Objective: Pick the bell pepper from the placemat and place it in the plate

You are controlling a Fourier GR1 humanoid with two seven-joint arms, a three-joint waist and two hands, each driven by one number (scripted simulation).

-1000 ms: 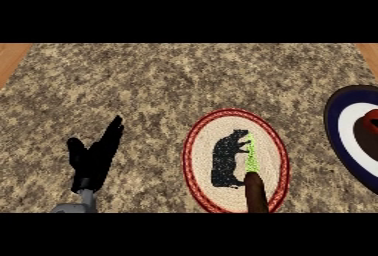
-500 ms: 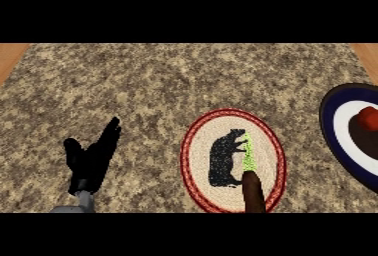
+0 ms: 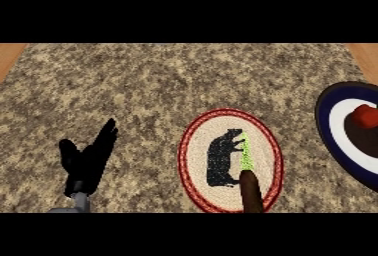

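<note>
Down at the lower left I see my left hand (image 3: 87, 165), open, fingers straight and pointing up and slightly right, resting over the counter (image 3: 170, 80). My right hand does not show anywhere.

To the right of that hand, with a strip of bare counter between them, lies the oval mat (image 3: 231, 160), red-rimmed with a black animal figure at its centre. A thin green sliver (image 3: 246, 155) stands along the right side of that figure, running up and down the view, and below it a dark brown, rod-like shape (image 3: 252, 191) rises from the bottom edge over the mat's lower part. I cannot tell what either of them is.

Farther right again, well apart from my hand and cut by the right edge, is the plate (image 3: 334, 131), dark blue at the rim and white inside. The pepper (image 3: 365, 116) sits on it as a red lump against a dark patch, half hidden by the view's edge. With so little showing, I cannot tell its long axis or which way it points.
</note>
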